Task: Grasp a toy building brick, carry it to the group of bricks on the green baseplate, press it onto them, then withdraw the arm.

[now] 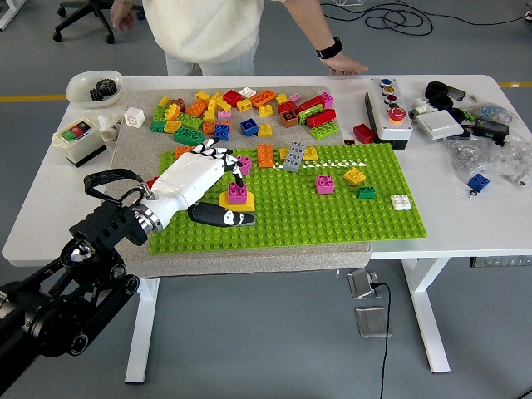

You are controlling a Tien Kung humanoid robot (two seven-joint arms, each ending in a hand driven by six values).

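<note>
My left hand (224,184), white with black fingers, lies low over the left part of the green baseplate (332,220). Its fingers are relaxed and hold nothing, and the thumb (224,218) stretches along the plate. A magenta brick (238,193) on a yellow one stands just right of the palm, between thumb and fingers. More bricks stand on the plate: orange (266,155), grey (294,156), pink (325,184), yellow (355,175). The loose brick pile (241,108) lies behind the plate. My right hand is out of view.
A person stands at the far side with one hand (345,66) on the table edge. A button box (389,112) sits right of the plate, a white bowl (94,86) and a switch box (79,137) to the left. Bags and parts (486,145) crowd the far right.
</note>
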